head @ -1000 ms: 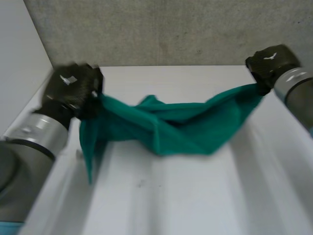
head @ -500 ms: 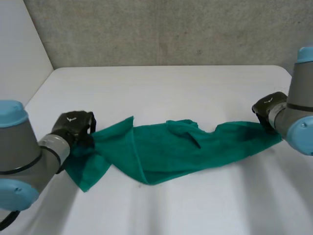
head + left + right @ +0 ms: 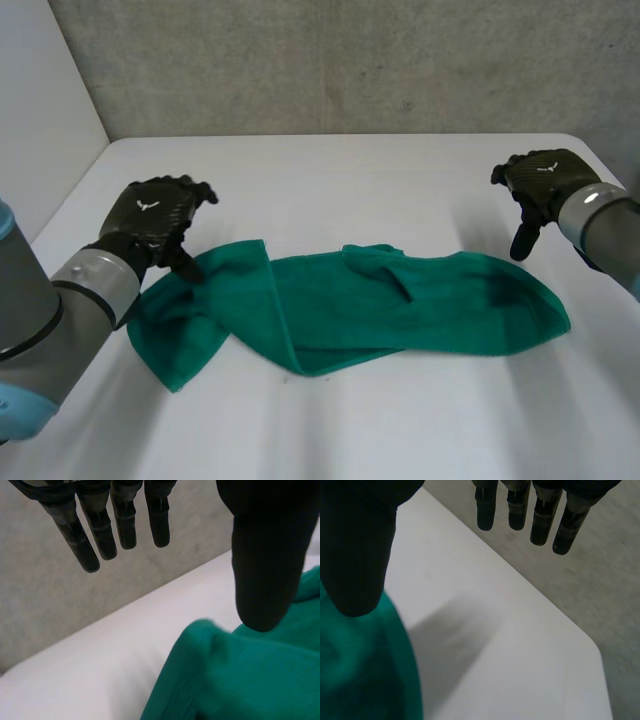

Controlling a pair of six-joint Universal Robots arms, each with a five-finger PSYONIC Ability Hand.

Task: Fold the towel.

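Both the left robot hand (image 3: 155, 215) and the right robot hand (image 3: 540, 180) have just released the rumpled green cloth towel (image 3: 400, 305), fingers now spread apart and empty near its ends, leaving it laid lengthwise on the white table (image 3: 350, 170), seemingly ready for folding.

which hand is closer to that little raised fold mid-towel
Right. The right hand hangs open by the towel's right end, nearer the raised fold; the left hand is open at the far left end.
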